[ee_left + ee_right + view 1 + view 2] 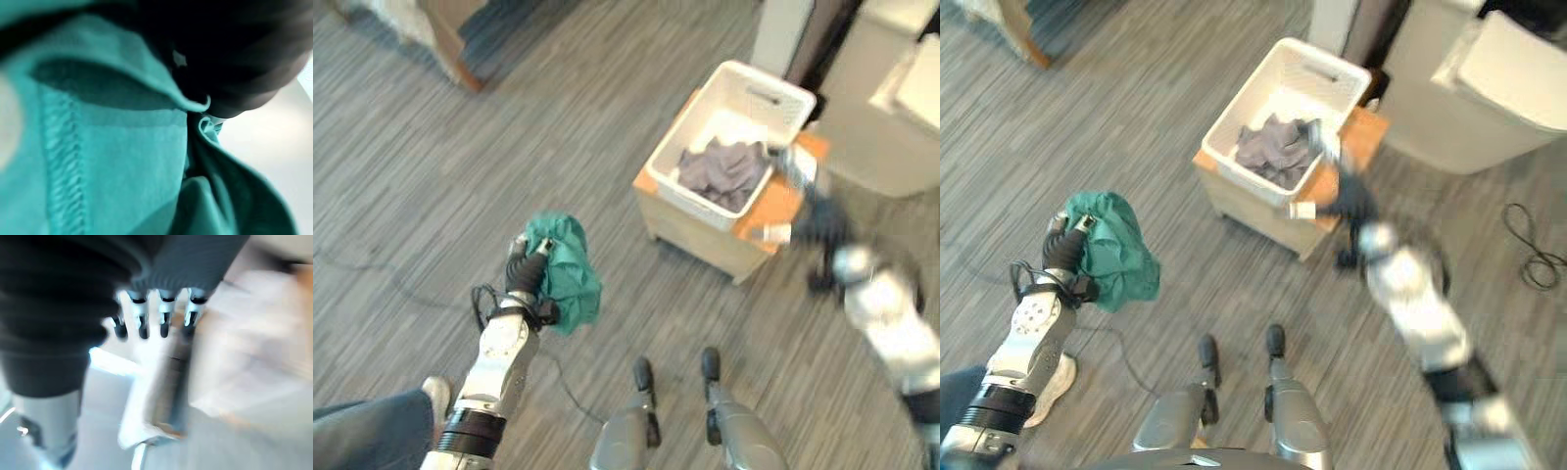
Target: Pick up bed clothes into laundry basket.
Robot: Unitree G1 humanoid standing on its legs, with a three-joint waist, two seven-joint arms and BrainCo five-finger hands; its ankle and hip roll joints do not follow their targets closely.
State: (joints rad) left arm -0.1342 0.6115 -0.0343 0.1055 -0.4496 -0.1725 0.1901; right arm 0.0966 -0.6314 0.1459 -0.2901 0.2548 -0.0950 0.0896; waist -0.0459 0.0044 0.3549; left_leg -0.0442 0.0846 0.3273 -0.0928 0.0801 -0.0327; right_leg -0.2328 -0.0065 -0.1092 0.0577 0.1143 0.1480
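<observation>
Left hand (524, 269) clamped on green cloth (570, 269); right hand (156, 316) fingers straight beside basket (744, 93) rim.

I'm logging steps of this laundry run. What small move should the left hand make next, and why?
Probably carry the green cloth toward the white basket. The left hand holds the cloth bunched above the floor, well short of the basket, which sits on a low wooden stand with a grey garment already inside. The right hand is at its rim.

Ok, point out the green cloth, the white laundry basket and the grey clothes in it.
green cloth (570, 274), left eye view, middle of the bundle.
white laundry basket (760, 95), left eye view, far wall.
grey clothes (724, 172), left eye view, centre of the heap.
</observation>
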